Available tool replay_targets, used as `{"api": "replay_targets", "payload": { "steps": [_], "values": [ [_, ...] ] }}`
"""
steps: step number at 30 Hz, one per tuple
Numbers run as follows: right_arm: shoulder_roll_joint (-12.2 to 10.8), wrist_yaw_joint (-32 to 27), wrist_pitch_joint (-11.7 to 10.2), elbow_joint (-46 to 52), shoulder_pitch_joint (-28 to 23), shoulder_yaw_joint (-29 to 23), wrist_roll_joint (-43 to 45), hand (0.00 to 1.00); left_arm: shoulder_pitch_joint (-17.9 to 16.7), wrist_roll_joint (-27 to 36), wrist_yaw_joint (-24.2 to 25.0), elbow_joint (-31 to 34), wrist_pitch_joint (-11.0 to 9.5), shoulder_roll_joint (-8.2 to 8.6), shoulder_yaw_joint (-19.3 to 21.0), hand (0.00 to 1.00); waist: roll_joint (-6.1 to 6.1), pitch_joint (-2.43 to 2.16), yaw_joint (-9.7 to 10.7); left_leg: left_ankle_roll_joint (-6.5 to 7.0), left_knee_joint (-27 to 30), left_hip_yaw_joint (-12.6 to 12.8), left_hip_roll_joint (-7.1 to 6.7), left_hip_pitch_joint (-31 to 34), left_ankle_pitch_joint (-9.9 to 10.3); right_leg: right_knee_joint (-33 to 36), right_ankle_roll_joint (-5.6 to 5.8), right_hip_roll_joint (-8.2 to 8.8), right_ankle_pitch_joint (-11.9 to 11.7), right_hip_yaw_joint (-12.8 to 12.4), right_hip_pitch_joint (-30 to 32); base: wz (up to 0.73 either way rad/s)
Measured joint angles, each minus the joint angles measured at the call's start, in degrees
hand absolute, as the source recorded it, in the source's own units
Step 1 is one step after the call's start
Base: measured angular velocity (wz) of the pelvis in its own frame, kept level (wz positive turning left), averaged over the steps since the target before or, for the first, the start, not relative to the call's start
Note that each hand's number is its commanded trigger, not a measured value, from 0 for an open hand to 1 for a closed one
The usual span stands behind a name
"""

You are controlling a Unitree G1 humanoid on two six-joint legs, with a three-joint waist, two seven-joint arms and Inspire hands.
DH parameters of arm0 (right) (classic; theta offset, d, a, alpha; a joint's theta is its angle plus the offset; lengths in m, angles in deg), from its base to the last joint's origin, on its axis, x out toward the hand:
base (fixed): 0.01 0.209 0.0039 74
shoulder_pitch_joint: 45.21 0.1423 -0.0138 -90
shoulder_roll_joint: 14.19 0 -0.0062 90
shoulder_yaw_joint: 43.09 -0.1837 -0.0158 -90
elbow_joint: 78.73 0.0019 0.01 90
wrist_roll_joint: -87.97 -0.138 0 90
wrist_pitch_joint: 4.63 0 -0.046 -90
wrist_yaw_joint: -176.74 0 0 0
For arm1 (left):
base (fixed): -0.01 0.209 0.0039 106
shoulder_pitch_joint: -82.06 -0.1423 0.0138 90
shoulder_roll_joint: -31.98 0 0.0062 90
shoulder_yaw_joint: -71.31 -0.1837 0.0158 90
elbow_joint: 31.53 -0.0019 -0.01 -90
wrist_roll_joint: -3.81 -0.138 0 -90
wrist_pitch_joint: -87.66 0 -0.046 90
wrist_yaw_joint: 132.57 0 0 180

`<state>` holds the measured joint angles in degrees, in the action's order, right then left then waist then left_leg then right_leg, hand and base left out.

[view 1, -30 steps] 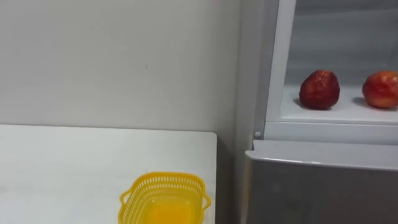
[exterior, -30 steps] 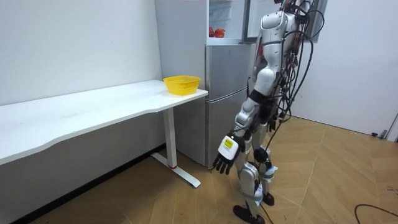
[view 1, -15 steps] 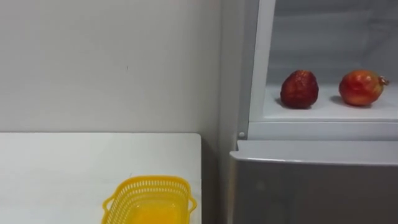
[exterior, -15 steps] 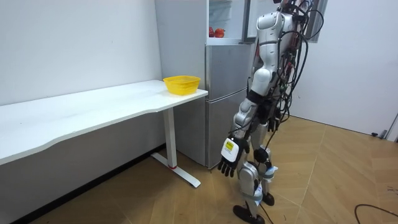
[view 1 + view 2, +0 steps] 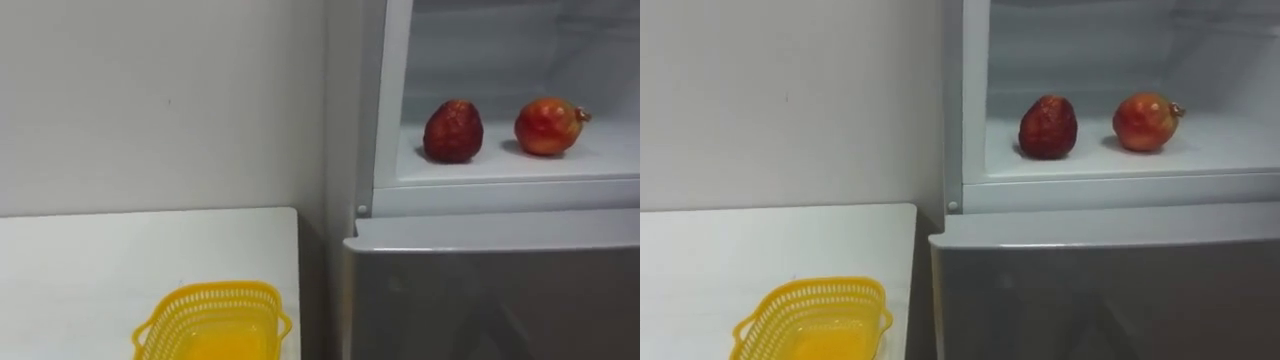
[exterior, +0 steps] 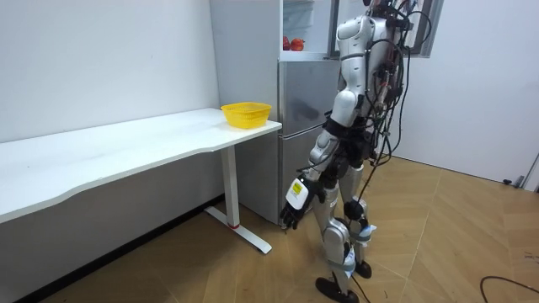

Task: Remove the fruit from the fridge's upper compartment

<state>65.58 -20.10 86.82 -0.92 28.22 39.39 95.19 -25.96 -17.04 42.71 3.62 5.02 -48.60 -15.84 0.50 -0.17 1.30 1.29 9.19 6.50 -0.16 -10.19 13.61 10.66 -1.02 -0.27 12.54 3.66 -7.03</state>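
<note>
Loosely, the left robot hand [image 6: 294,200] hangs open beside the fridge [image 6: 300,101].

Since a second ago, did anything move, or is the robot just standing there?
The robot shifted toward the fridge, and its hanging left hand swung along, open and empty. The dark red fruit, the rounder red fruit and the yellow basket stayed put.
</note>
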Motion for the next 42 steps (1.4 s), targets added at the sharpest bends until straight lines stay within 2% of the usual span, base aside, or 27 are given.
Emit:
{"api": "replay_targets", "payload": {
  "steps": [1, 4, 7, 11, 13, 15, 18, 19, 23, 26, 28, 32, 35, 38, 41, 42],
  "values": [
    [-0.11, -0.87, -0.40, 3.30, -1.10, 0.06, -0.18, 0.00, -0.25, 0.03, -0.31, -0.43, -0.90, 0.13, 0.53, 0.00, -0.37, -0.13, -0.18, 0.00, 0.00, 0.22, 0.04, -0.03, 0.00, 0.07, -0.05, -0.08, -0.05, -0.59, 0.18, -0.36],
    [-0.12, -2.48, -1.59, 8.55, -2.90, 0.03, -0.48, 0.00, -0.68, 0.07, -0.93, -1.46, -1.64, 0.17, 0.77, 0.00, -0.58, -0.21, 0.06, 0.00, 0.01, 0.83, 0.17, -0.17, 0.00, 0.28, -0.18, -0.28, -0.18, -1.56, 0.11, -0.31],
    [-0.10, -3.68, -1.76, 15.51, -2.78, -0.52, -0.63, 0.00, -0.75, 1.14, -0.69, -2.35, -1.99, 0.20, 0.72, 0.00, -0.67, -0.21, 0.79, 0.00, 0.00, 1.60, 0.33, -0.38, 0.00, 0.21, -0.26, -0.46, -0.24, -2.02, 0.68, -0.14],
    [0.04, -4.46, -2.40, 23.99, -2.25, -0.76, -0.60, 0.00, -0.88, 1.14, -0.62, -2.86, -2.85, 0.17, 0.71, 0.00, -0.90, -0.35, 0.77, 0.00, 0.00, 1.62, 0.54, -0.08, 0.00, 0.22, -0.45, -0.75, -0.35, -2.19, 1.18, -0.03],
    [0.05, -5.27, -4.22, 28.27, -1.42, -0.55, 0.21, 0.00, -0.83, 1.15, -0.68, -4.40, -3.98, 0.12, 0.21, 0.00, -1.06, -0.38, 0.80, 0.00, 0.02, 2.13, 0.71, -0.07, 0.00, 0.22, -0.60, -0.94, -0.44, -2.49, 1.22, -0.02],
    [0.06, -5.97, -4.68, 31.43, -0.58, -0.49, 1.54, 0.00, -0.57, 1.14, -0.58, -5.75, -4.30, 0.19, 0.06, 0.00, -1.02, -0.33, 0.45, -0.01, 0.03, 2.74, 0.81, 0.08, 0.00, 0.30, -0.69, -1.04, -0.49, -2.80, 1.53, -0.09],
    [0.34, -7.71, -6.58, 36.18, 0.55, 0.10, 4.53, 0.00, -0.07, 1.14, -0.57, -7.81, -5.23, 0.14, 0.27, 0.00, -0.86, -0.24, -0.29, -0.01, 0.10, 2.79, 0.90, 0.62, 0.00, 0.99, -0.76, -1.13, -0.53, -2.97, 2.17, -0.04],
    [0.53, -8.23, -7.44, 37.01, 1.35, 0.53, 5.50, 0.00, 0.38, 1.14, -0.34, -8.56, -5.32, 0.15, 0.26, 0.00, -0.76, -0.17, -0.33, -0.01, 0.13, 2.80, 0.89, 0.63, 0.00, 1.01, -0.76, -1.11, -0.53, -2.89, 2.21, 0.05],
    [1.59, -8.57, -8.18, 38.10, 4.43, 2.01, 7.27, 0.00, 1.21, 1.13, 1.06, -9.31, -5.55, 0.16, 0.13, 0.00, -0.64, -0.17, -0.39, -0.01, 0.17, 2.82, 0.82, 0.70, 0.00, 1.04, -0.70, -1.04, -0.54, -2.83, 2.67, 0.03],
    [1.88, -8.60, -8.64, 38.14, 5.97, 2.36, 9.20, 0.00, 2.00, 1.13, 1.81, -9.32, -5.78, 0.10, -0.13, 0.00, -0.61, -0.18, -1.21, -0.02, 0.17, 2.82, 0.82, 1.17, -0.01, 1.15, -0.45, -1.03, -0.89, -2.77, 3.27, 0.00],
    [2.06, -8.62, -9.12, 38.44, 6.41, 2.48, 9.25, 0.00, 2.77, 1.13, 2.13, -9.34, -6.03, -0.17, -0.88, 0.00, -0.62, -0.35, -1.76, -0.02, 0.18, 2.81, 0.80, 1.90, -0.01, 1.24, -0.33, -0.96, -1.11, -2.54, 4.01, 0.03],
    [2.61, -8.65, -9.16, 38.74, 8.47, 3.86, 8.89, 0.00, 3.27, 1.12, 3.13, -9.33, -6.47, -0.88, -0.98, 0.00, -0.21, -0.32, -2.36, -0.01, 0.19, 2.62, 0.81, 2.14, -0.01, 1.21, -0.33, -0.84, -1.27, -2.04, 3.99, 0.01],
    [3.19, -8.62, -10.56, 39.12, 10.65, 4.31, 8.70, 0.00, 3.59, 1.06, 4.09, -9.23, -6.50, -1.46, -1.24, 0.00, 0.34, -0.29, -3.15, -0.02, 0.24, 2.07, 0.81, 2.58, -0.01, 1.06, -0.28, -0.88, -1.41, -1.82, 3.75, 0.11],
    [3.81, -8.68, -11.41, 38.65, 12.85, 5.36, 5.63, 0.00, 3.49, 0.46, 4.13, -9.22, -6.50, -1.66, -2.11, 0.00, 0.51, 0.03, -3.40, -0.02, 0.31, 1.22, 0.70, 2.38, -0.01, 0.82, -0.22, -0.80, -1.52, -1.32, 2.75, 0.10],
    [4.22, -8.38, -11.36, 36.91, 14.80, 7.04, 4.28, 0.00, 3.53, -0.11, 4.12, -8.98, -6.40, -1.63, -2.08, 0.00, 0.58, 0.37, -4.16, -0.02, 0.32, 0.74, 0.72, 2.13, -0.01, 0.49, -0.25, -0.80, -1.60, -0.90, 2.39, 0.08],
    [4.22, -8.33, -11.34, 36.28, 15.32, 7.17, 4.30, 0.00, 3.55, -0.12, 4.11, -8.68, -6.40, -1.64, -2.03, 0.00, 0.75, 0.31, -4.68, -0.02, 0.32, 0.38, 0.68, 2.32, -0.01, 0.12, -0.27, -0.73, -1.63, -0.43, 2.08, 0.16]
  ]
}}
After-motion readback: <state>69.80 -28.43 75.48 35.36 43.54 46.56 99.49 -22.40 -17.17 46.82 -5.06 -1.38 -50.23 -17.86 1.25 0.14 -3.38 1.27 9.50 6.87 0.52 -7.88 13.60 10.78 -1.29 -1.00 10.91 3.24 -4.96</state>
